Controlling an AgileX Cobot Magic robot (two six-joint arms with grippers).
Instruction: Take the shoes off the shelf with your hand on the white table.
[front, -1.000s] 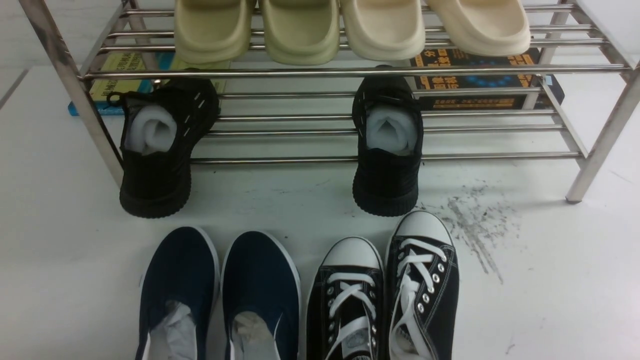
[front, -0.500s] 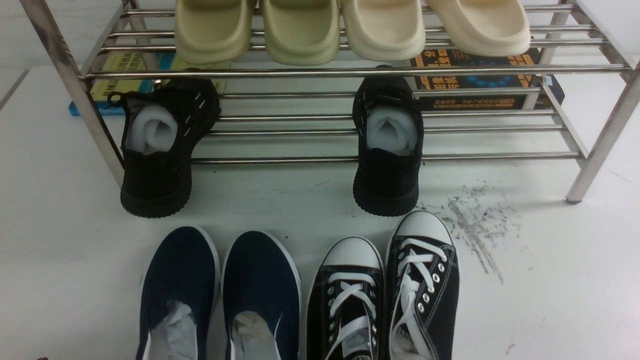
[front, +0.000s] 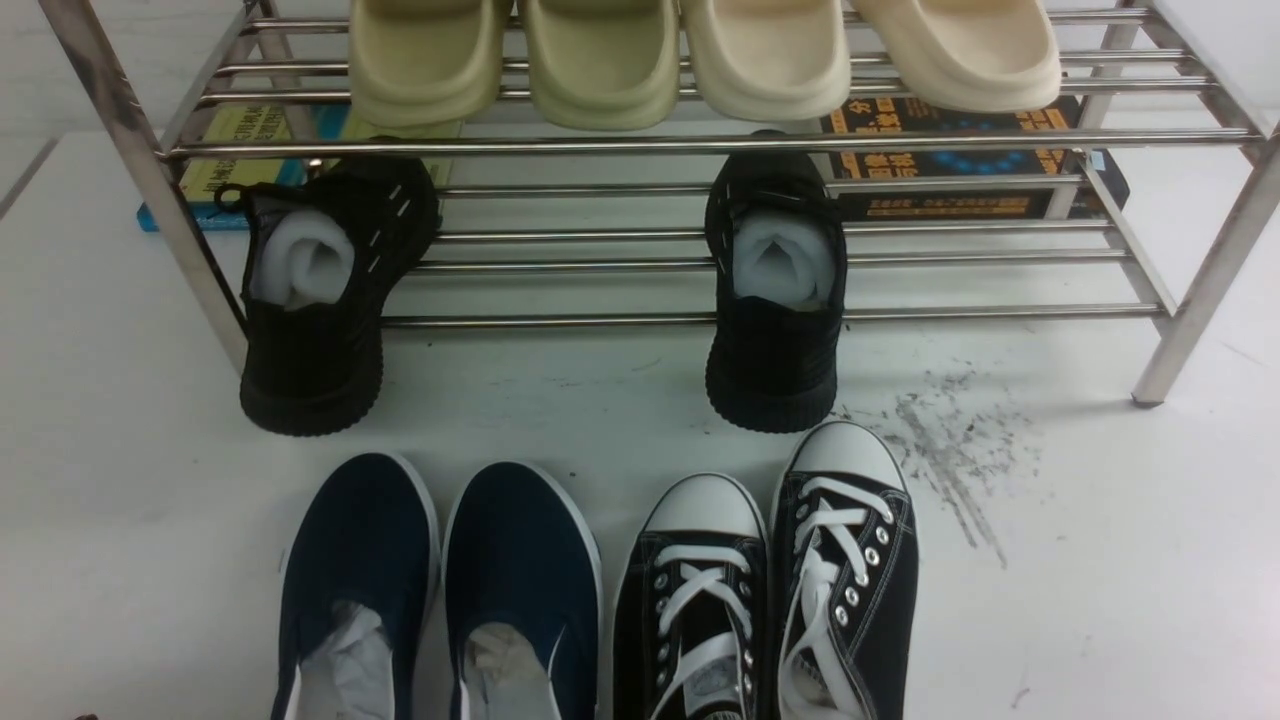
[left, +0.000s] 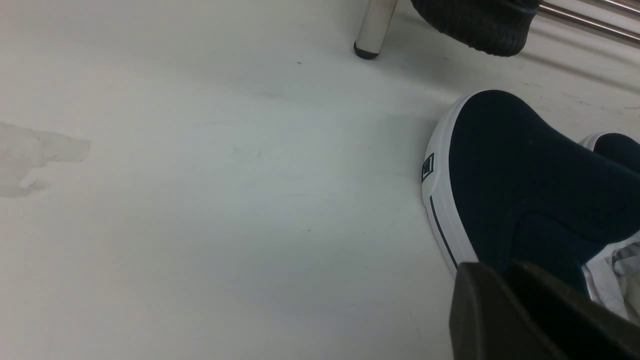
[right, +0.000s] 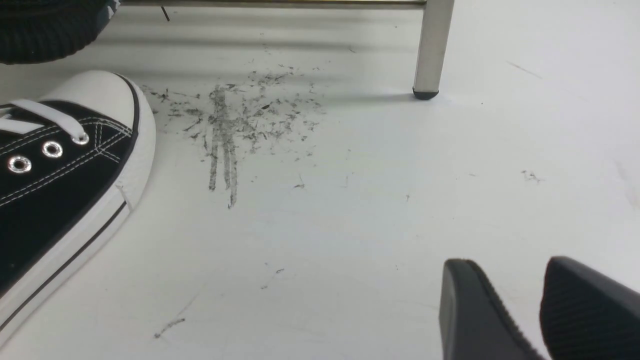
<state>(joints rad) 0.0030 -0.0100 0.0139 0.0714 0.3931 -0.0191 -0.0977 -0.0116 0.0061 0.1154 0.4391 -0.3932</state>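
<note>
The shoes, a navy pair with white trim and paper stuffing, stand side by side on the white table (front: 1100, 600) near the front edge: one (front: 355, 560) on the left, its mate (front: 520, 560) beside it. The steel shelf (front: 700, 143) stands behind them. Neither gripper shows in the front view. In the left wrist view my left gripper (left: 505, 267) hovers in the air short of the left navy shoe (left: 525, 190), its fingers close together with a narrow dark gap. They do not pinch the cloth. My right gripper (right: 507, 262) hangs open over bare table.
Two black knit sneakers (front: 310, 330) (front: 775, 330) rest on the shelf's lower tier, heels jutting out above the table. Several pale slippers (front: 600, 60) fill the top tier. Black lace-up sneakers (front: 690, 600) stand right of the navy pair. Grey scuff marks (front: 950, 450) lie near the right leg (right: 432, 45). Books (front: 950, 150) lie behind.
</note>
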